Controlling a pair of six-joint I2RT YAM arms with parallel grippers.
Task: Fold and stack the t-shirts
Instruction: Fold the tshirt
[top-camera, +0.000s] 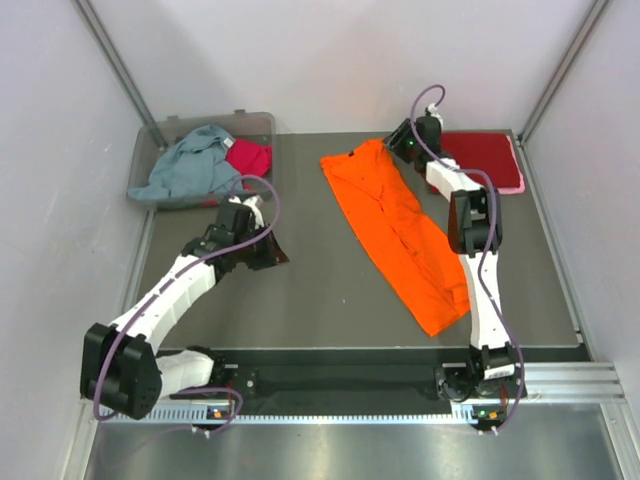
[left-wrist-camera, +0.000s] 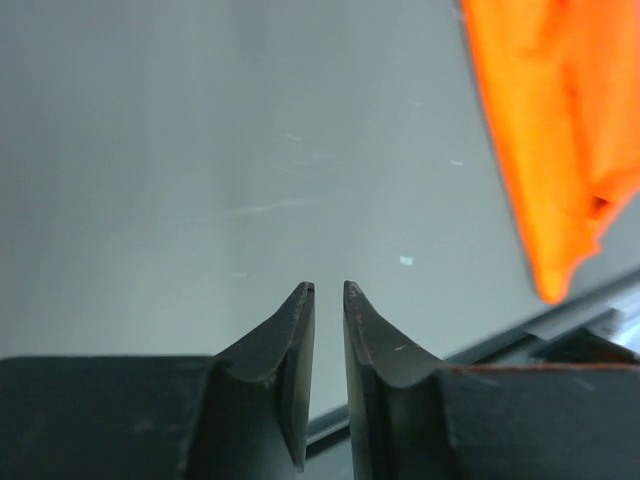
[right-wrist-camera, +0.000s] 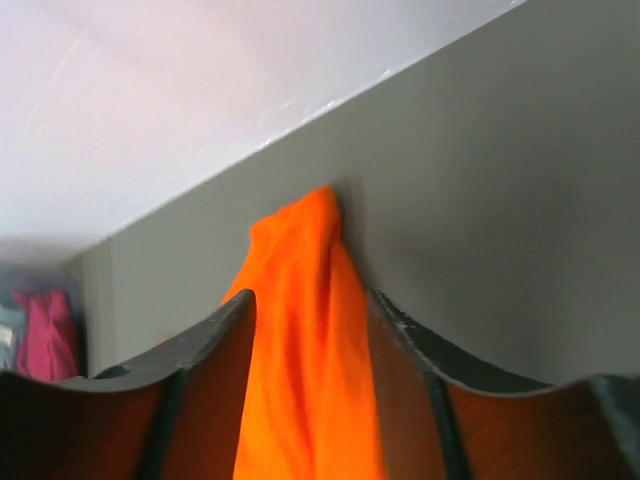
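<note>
The bright orange t-shirt (top-camera: 395, 230) lies as a long folded strip running diagonally across the dark table (top-camera: 300, 290). My right gripper (top-camera: 402, 150) is at the shirt's far end. In the right wrist view its jaws stand apart, open, with the orange cloth (right-wrist-camera: 310, 360) lying loosely between them (right-wrist-camera: 310, 300). My left gripper (top-camera: 275, 255) hovers over bare table left of the shirt. Its fingers (left-wrist-camera: 328, 287) are a narrow gap apart with nothing between them, and the orange shirt's near end (left-wrist-camera: 560, 130) shows at upper right. A folded dark red t-shirt (top-camera: 480, 158) lies on a pink one (top-camera: 520, 186) at the far right.
A clear plastic bin (top-camera: 150, 135) at the far left holds a crumpled grey-blue t-shirt (top-camera: 190, 165) and a magenta one (top-camera: 250, 156), also a blur in the right wrist view (right-wrist-camera: 45, 330). White walls close in the table on three sides. A metal rail (top-camera: 400, 380) runs along the near edge.
</note>
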